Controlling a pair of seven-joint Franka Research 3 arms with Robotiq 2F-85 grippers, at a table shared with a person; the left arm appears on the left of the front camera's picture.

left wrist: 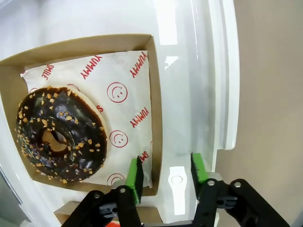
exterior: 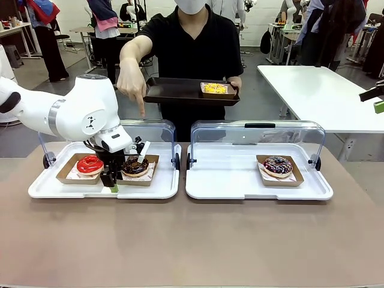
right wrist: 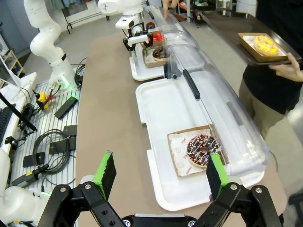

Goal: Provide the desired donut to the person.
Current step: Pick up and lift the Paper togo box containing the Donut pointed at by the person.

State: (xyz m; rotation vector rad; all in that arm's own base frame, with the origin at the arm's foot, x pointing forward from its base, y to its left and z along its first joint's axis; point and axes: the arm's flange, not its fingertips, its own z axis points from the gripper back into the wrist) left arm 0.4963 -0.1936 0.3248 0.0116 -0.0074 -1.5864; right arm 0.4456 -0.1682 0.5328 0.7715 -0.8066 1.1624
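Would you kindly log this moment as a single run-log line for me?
left gripper: open, astride box wall | donut: chocolate, in box | person's hand: pointing toward it | right gripper: open, holding nothing

In your front view the left arm (exterior: 78,114) hides the left side of the middle box (exterior: 150,161) and its donut (exterior: 135,166), the top edge cuts off the person (exterior: 192,42) above the mask, and your left wrist view clips a second box (left wrist: 64,213) at the bottom.

Brown table (exterior: 198,240): left tray (exterior: 150,189), right tray (exterior: 228,180), white, side by side, clear lids raised.
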